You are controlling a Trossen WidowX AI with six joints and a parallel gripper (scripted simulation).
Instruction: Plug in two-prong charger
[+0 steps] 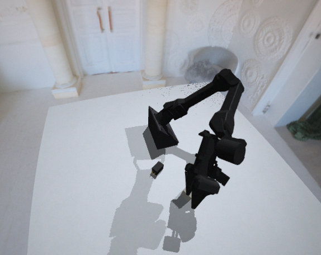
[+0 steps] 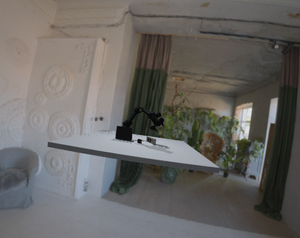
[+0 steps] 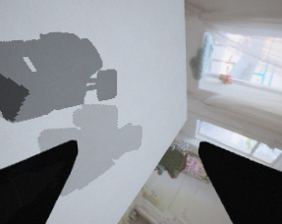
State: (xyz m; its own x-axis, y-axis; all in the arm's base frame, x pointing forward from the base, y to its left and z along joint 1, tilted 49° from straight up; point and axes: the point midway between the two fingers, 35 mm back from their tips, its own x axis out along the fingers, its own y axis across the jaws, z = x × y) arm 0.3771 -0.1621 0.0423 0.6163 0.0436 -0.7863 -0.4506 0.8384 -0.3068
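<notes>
The small black charger (image 1: pixel 157 168) (image 2: pixel 139 141) lies on the table, its yellowish prongs pointing toward the lower left in the top view. The beige power strip (image 1: pixel 185 196) (image 2: pixel 151 140) stands on the table to the right of the charger. In the top view the arm hides most of it, including its outlets; dark patches show on it in the exterior view. My gripper (image 1: pixel 190 201) (image 2: pixel 160 129) (image 3: pixel 139 146) is open and empty, raised above the table beyond the strip. The wrist view shows no charger, and only a sliver of the strip at its left edge.
The black arm base (image 1: pixel 166 137) (image 2: pixel 124 133) stands on the white table (image 1: pixel 74 168) (image 2: pixel 95 146), behind the charger in the top view. The forearm hangs over the strip. Shadows of the arm fall across the table. The table's edge crosses the wrist view.
</notes>
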